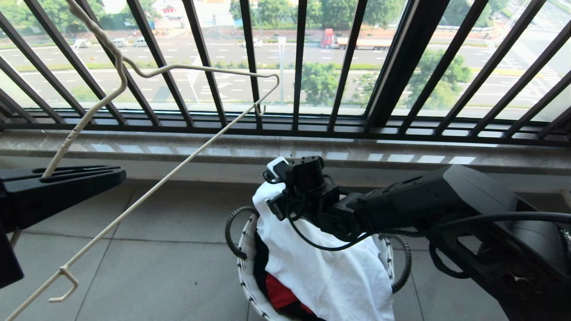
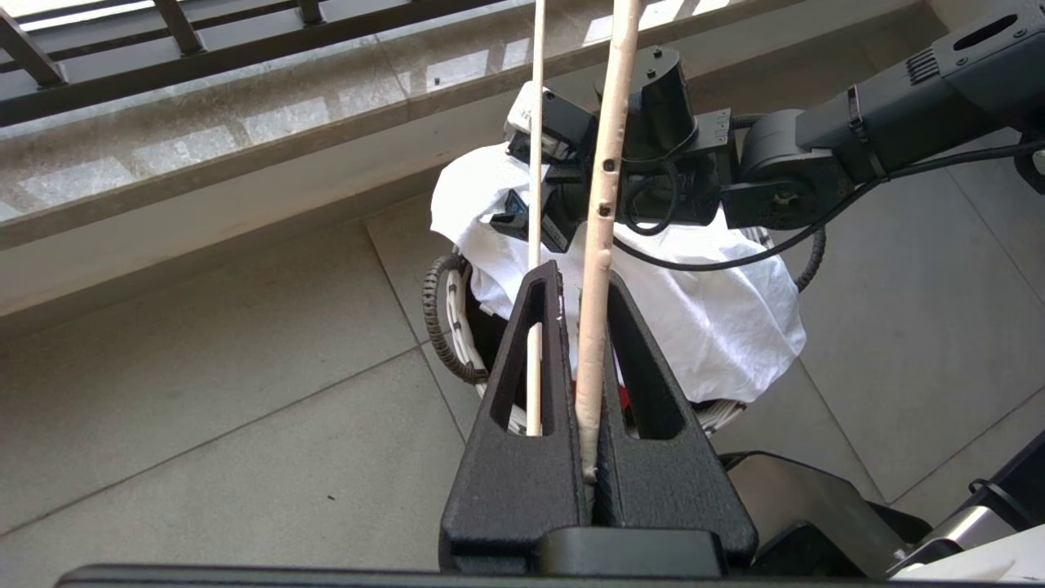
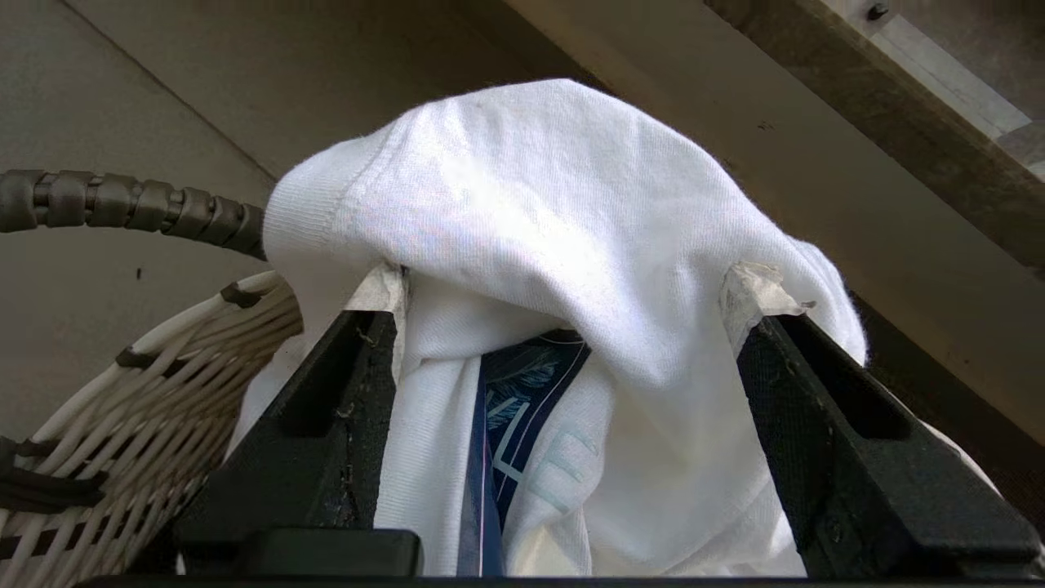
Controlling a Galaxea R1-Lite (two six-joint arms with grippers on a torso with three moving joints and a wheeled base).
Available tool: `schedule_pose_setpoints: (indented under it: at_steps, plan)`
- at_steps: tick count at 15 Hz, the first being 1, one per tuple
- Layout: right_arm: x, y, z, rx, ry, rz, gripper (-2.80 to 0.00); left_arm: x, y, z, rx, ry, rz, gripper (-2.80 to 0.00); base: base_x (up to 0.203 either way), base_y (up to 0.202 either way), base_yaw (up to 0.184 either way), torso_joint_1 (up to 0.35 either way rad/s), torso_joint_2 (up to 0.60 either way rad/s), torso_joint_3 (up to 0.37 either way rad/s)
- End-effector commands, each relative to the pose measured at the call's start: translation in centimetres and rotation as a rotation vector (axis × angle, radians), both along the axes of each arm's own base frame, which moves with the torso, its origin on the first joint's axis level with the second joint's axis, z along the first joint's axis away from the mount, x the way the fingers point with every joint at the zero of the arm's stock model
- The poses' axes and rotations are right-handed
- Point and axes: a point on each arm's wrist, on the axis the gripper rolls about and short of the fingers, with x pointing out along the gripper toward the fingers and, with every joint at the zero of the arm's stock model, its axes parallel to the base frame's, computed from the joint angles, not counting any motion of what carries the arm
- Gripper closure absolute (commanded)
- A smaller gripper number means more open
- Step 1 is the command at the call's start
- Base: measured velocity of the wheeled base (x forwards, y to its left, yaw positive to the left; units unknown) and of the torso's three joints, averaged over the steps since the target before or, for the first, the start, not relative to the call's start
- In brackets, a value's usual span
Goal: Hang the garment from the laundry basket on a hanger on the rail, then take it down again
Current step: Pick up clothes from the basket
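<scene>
stage: early, nothing hung | left end effector [image 2: 589,392] pinching hanger [image 1: 147,196] | right end effector [image 3: 563,327] spread around T-shirt [image 3: 555,204] above laundry basket [image 1: 247,267] | left: hanging, removal

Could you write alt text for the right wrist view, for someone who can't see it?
The right tool, its black fingers spread wide, straddles a raised fold of the white T-shirt, whose dark blue graphic peeks out between them. The woven white laundry basket and its black corded handle sit alongside, above grey floor tiles.
</scene>
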Motion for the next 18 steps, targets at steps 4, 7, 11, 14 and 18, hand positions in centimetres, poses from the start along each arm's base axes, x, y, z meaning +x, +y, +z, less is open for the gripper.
schedule_pose_setpoints:
  at_steps: [4, 7, 11, 14, 18]
  plan:
    - [1.3, 0.3, -0.9, -0.003, -0.015, -0.018, 0.0, 0.0, 0.0, 0.0, 0.001, -0.001, 0.001, 0.0, 0.0, 0.0, 0.0, 0.0, 0.0, 0.0]
    - [1.5, 0.4, -0.4, 0.006, -0.029, -0.023, 0.0, 0.0, 0.0, 0.0, 0.0, -0.003, 0.001, 0.0, 0.0, 0.0, 0.0, 0.0, 0.0, 0.0]
    - [0.2, -0.6, 2.1, 0.02, -0.049, -0.034, 0.0, 0.2, -0.2, -0.2, 0.01, 0.009, -0.002, 0.0, 0.0, 0.0, 0.0, 0.0, 0.0, 0.0]
    - [-2.7, -2.2, 4.0, 0.03, -0.019, -0.032, 0.0, 0.0, 0.0, -0.1, 0.007, 0.001, -0.003, 0.0, 0.0, 0.0, 0.0, 0.0, 0.0, 0.0]
    - [-6.8, -3.4, 8.4, 0.156, -0.026, -0.019, 0.0, 0.0, 0.0, -0.2, 0.009, 0.0, -0.005, 0.0, 0.0, 0.0, 0.0, 0.0, 0.0, 0.0]
